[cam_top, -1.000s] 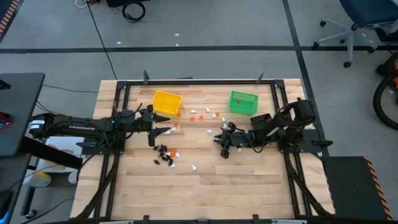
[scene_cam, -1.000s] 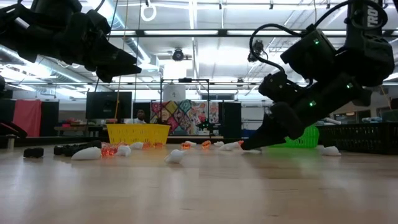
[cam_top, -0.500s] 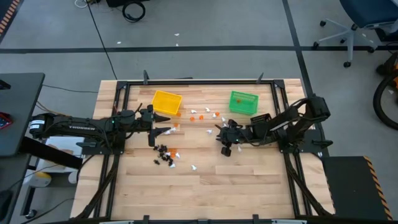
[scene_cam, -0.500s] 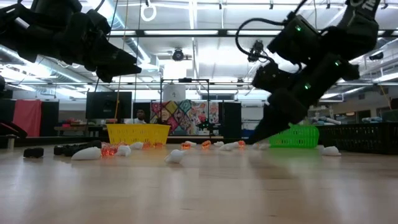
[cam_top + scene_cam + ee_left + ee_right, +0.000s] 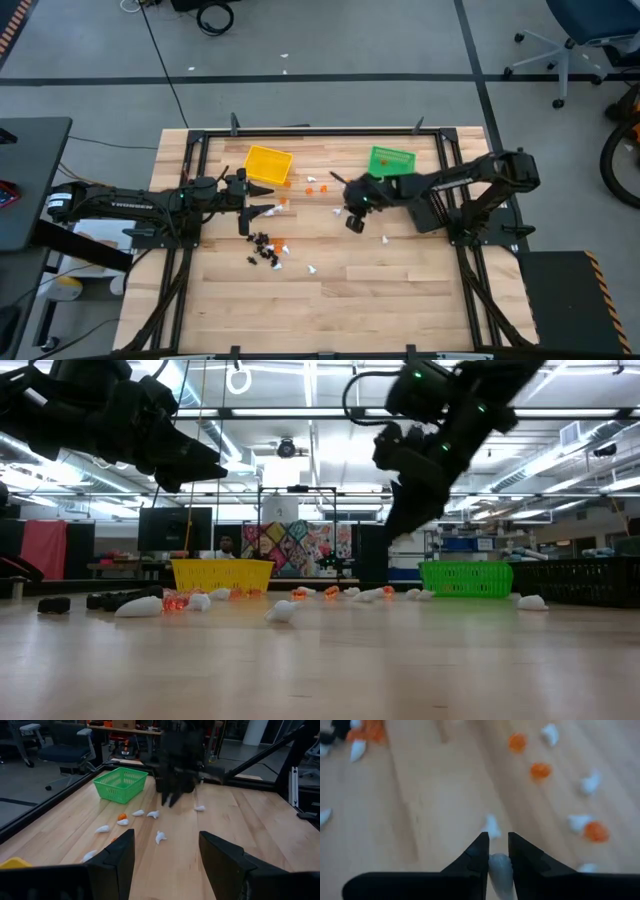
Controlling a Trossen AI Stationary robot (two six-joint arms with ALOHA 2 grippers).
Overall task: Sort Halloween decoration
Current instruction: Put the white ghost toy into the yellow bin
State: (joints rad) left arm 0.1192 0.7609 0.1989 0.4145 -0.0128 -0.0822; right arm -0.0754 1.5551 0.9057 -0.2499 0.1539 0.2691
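Note:
The decoration is many tiny trinkets lying loose on the wooden table: black ones (image 5: 264, 250), orange ones (image 5: 316, 188) and white ones (image 5: 384, 240). In the low view they form a row (image 5: 282, 610). My right gripper (image 5: 351, 212) hangs above mid-table (image 5: 392, 532), shut on one white trinket (image 5: 500, 869). More white and orange trinkets lie below it (image 5: 540, 770). My left gripper (image 5: 262, 201) waits open above the table's left half near the yellow bin, its fingers (image 5: 167, 855) wide apart and touching nothing. My right gripper pinches a white trinket (image 5: 500, 869) between its two fingertips (image 5: 480, 851). The fingers slant down at it from above. The trinket is lifted clear of the table.
A yellow bin (image 5: 268, 164) and a green bin (image 5: 390, 161) stand near the far edge, and a black bin (image 5: 428, 212) sits by the right arm's base. The nearest third of the table (image 5: 340, 310) is bare wood. A black frame edges the table.
My right gripper has risen from the table surface and swung toward the far-left, away from the black bin and toward the table's middle. It now hangs well above the trinkets. My left arm has kept still.

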